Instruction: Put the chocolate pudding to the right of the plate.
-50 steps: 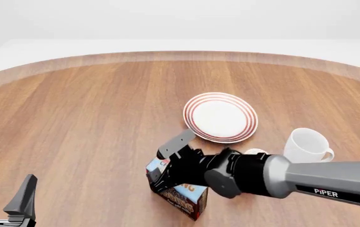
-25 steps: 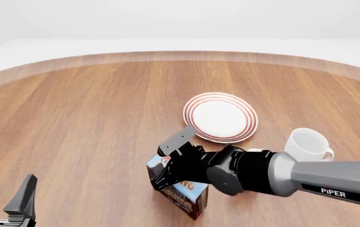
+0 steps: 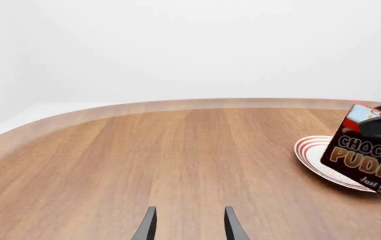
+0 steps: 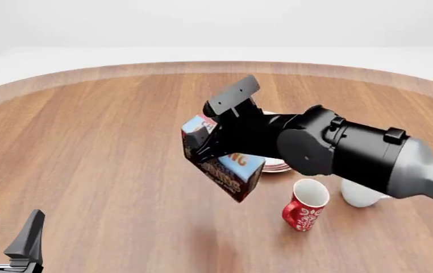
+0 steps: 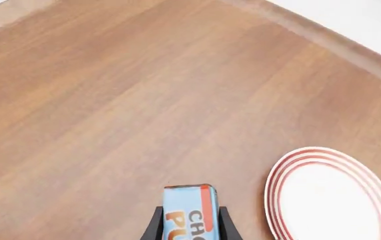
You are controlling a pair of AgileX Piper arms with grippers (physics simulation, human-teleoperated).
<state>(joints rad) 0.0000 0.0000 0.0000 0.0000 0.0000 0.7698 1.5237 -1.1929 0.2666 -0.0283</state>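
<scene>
The chocolate pudding [image 4: 224,165] carton hangs tilted in the air above the table, with my right gripper [image 4: 218,141] shut on it. In the right wrist view its light-blue top [image 5: 190,212] sits between the two fingers [image 5: 156,226]. The plate [image 5: 330,195], white with red rings, lies on the wood just beside the carton. From the front my right arm hides most of the plate [image 4: 277,166]. My left gripper [image 4: 8,236] stands open at the near left, far from both. Its wrist view shows the left gripper [image 3: 189,227] empty, the pudding [image 3: 370,155] and the plate [image 3: 314,150].
A red patterned mug [image 4: 305,206] stands upright right of the hanging carton, nearer than the plate. A white mug [image 4: 357,194] stands just right of it, partly behind my right arm. The round wooden table [image 4: 87,142] stretches away to the left and back.
My right gripper has lifted the pudding carton off the table and carried it up and farther back. The red mug, hidden before, now shows. The left arm has not moved.
</scene>
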